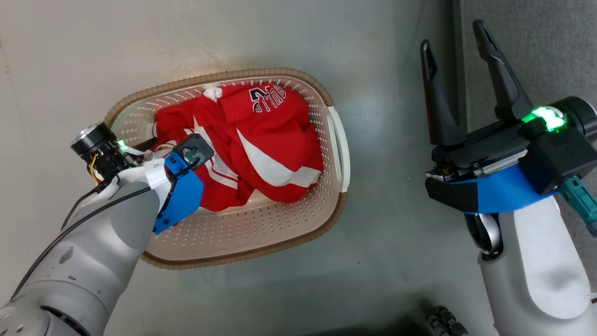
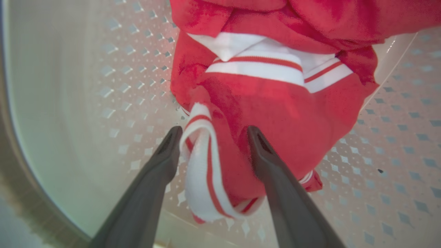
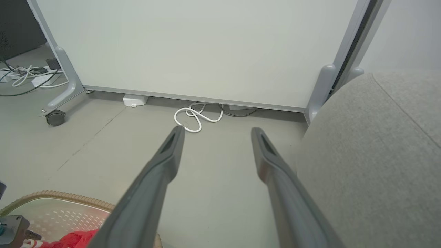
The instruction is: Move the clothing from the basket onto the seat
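The cream basket with a brown rim stands on the floor, and the red clothing with white stripes and lettering is bunched inside it. My left arm reaches down into the basket's left end. The left gripper is open, one finger on each side of a red fold with white striped trim, close to the perforated wall. Right of the basket, my right gripper hangs open and empty above the floor, beside the grey seat. The right wrist view shows the seat and the basket rim.
A white partition panel on grey caster legs stands beyond the floor ahead of the right gripper. A coiled white cable lies at its foot, with more cables at the far left. A dark object sits at the bottom edge.
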Motion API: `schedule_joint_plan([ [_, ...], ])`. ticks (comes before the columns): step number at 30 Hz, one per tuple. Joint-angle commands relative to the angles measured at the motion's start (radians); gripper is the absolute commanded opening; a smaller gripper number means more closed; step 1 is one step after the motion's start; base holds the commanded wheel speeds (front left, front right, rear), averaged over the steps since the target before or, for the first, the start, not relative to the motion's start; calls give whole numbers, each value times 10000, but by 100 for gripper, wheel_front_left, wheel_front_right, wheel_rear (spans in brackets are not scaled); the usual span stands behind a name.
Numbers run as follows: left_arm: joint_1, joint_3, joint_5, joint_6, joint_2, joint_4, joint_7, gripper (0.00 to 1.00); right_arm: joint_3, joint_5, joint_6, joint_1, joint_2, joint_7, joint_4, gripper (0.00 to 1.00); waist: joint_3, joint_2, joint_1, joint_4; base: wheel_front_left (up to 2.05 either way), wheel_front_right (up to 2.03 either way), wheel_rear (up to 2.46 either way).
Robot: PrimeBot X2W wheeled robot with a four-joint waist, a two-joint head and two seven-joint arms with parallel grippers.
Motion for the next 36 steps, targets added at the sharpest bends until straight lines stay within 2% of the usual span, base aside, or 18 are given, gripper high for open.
schedule_joint_plan([
  [1,-243,-149,105,1,61,29,343,100,-18,-31,5,-195,-40,-35,-83,100,223,0,-1,-63,0,0,0],
  [6,-467,-526,211,0,-71,48,1308,100,13,56,5,-272,-38,-35,-170,100,583,0,-1,-137,0,0,0],
  [14,-313,-816,230,168,-325,57,2089,100,-36,116,5,-325,-37,-35,-227,100,905,0,-1,-166,0,0,0],
  [15,-275,-828,218,206,-352,56,2144,37,-46,114,5,-323,-37,-35,-223,100,914,0,-1,-160,0,0,0],
  [16,-245,-827,180,220,-375,58,2188,2,-53,114,5,-323,-37,-35,-218,100,923,0,-1,-156,0,0,0],
  [21,-118,-894,128,286,-456,55,1987,0,-112,121,5,-313,-37,-35,-130,100,822,0,-1,-126,0,0,0],
  [24,-100,-903,55,348,-481,52,1498,0,-130,131,5,-275,-36,-35,-66,100,610,0,-1,-88,0,0,0],
  [36,85,-361,-828,204,-802,50,-257,0,-177,52,5,144,-38,-35,199,100,-931,0,-1,250,0,0,0],
])
